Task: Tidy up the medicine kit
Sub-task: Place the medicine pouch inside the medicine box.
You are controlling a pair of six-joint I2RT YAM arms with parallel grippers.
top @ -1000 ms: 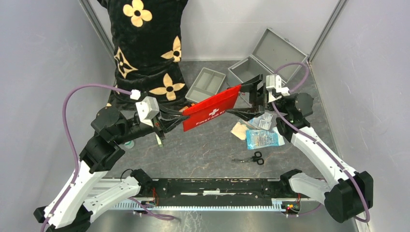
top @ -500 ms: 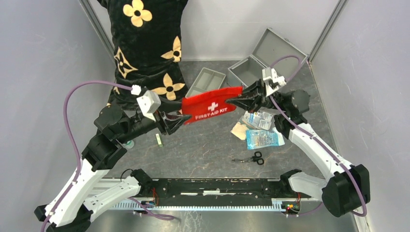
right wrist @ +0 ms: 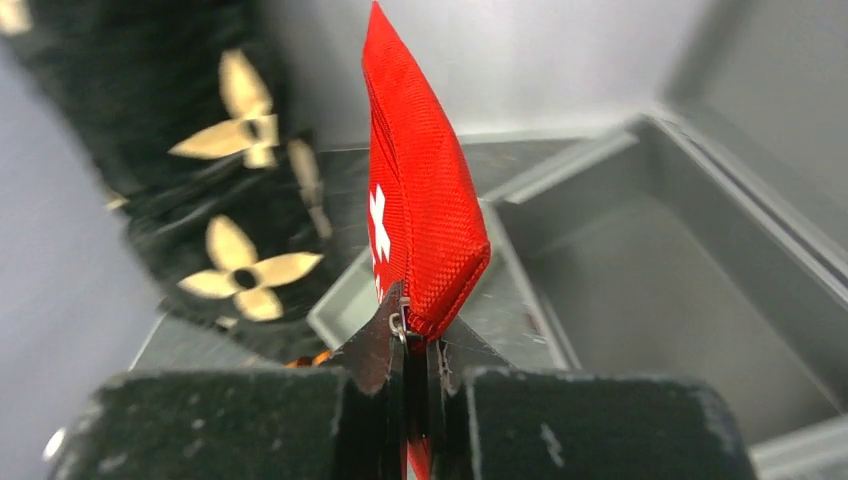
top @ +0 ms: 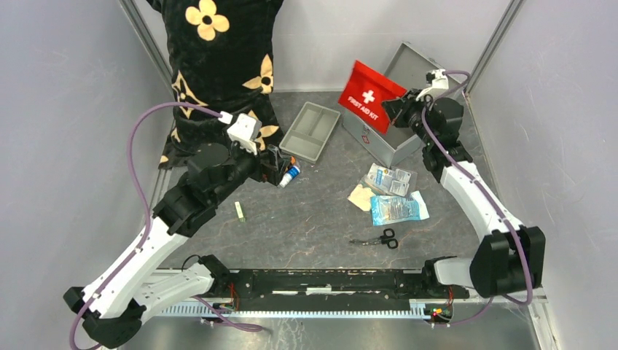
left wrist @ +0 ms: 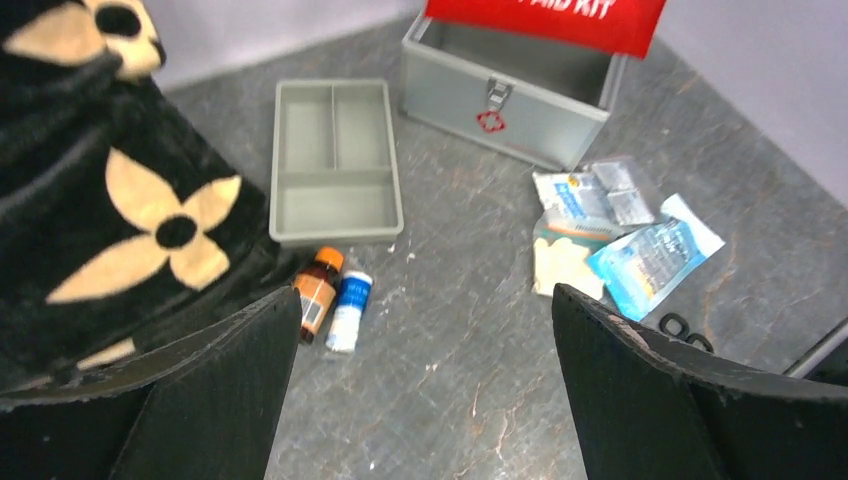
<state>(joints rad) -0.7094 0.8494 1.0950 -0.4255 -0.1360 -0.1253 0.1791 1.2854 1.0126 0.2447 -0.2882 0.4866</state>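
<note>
The medicine kit (top: 386, 140) is the silver metal case at the back right, its lid (top: 421, 67) swung open behind it. My right gripper (top: 391, 111) is shut on one corner of the flat red pouch (top: 368, 95) with a white cross. It holds the pouch on edge above the open case. In the right wrist view the pouch (right wrist: 420, 220) rises from the closed jaws (right wrist: 418, 325) over the case's bare inside (right wrist: 660, 290). My left gripper (left wrist: 425, 298) stands wide open with nothing between its fingers, above the table left of centre (top: 280, 164).
A shallow grey divided tray (top: 311, 131) lies left of the case. A brown bottle (left wrist: 317, 293) and a white-and-blue bottle (left wrist: 349, 310) lie below the tray. Packets (top: 390, 179), a blue packet (top: 397, 209), scissors (top: 380, 238) and a small yellow stick (top: 240, 211) lie scattered. Black floral fabric (top: 218, 65) fills the back left.
The right gripper shut on the pouch, the left gripper let go and opened wide. The right arm carried the pouch down and back over the case; the left arm drew away.
</note>
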